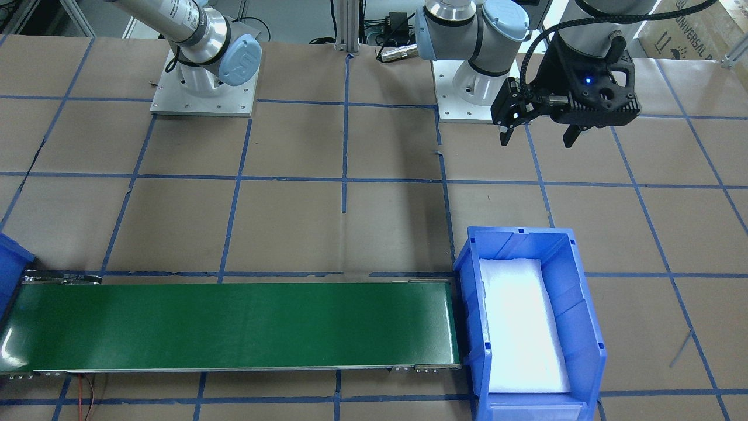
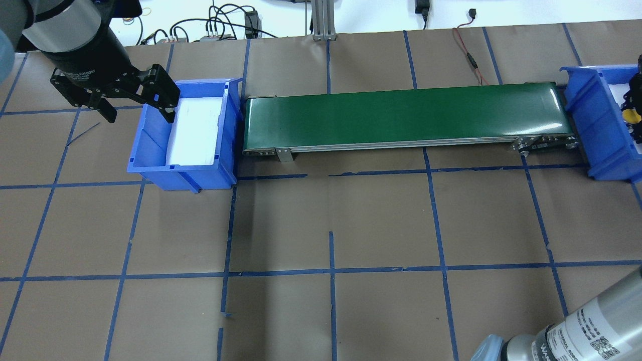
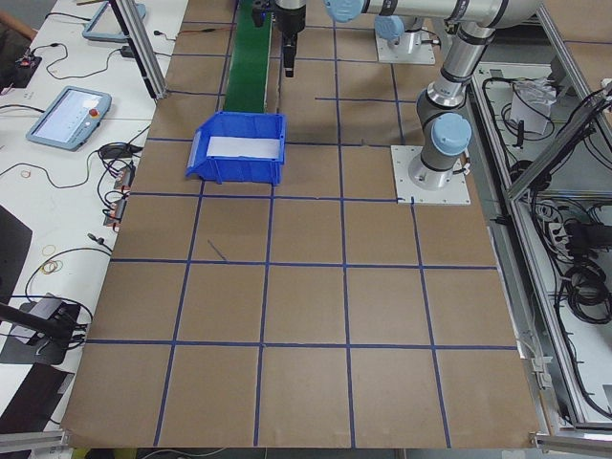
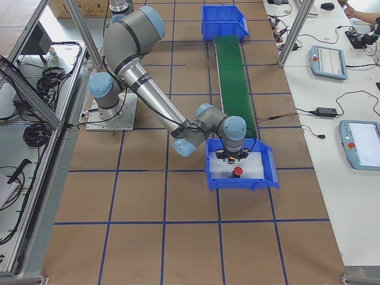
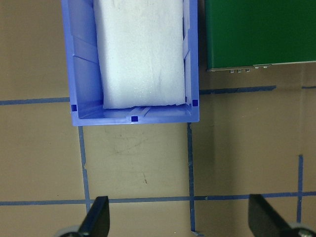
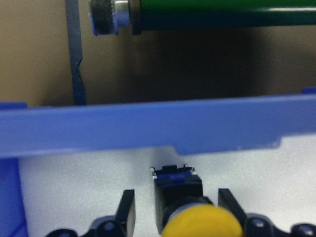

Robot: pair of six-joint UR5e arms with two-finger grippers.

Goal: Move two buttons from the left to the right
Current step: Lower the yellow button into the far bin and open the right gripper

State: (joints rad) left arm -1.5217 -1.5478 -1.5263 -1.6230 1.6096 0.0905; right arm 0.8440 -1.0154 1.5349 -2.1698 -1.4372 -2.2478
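The yellow button stands on white foam inside the right blue bin. My right gripper is open and straddles its black body, with a gap on each side. In the overhead view only a yellow spot shows at the frame's right edge. The red button rests in the same bin, just in front of the right gripper. My left gripper hangs open with nothing in it, above the table beside the left blue bin. That bin shows only its white foam lining.
A green conveyor belt runs between the two bins. Brown paper with a blue tape grid covers the table. Both arm bases are bolted at the robot's side. Cables lie beyond the far table edge.
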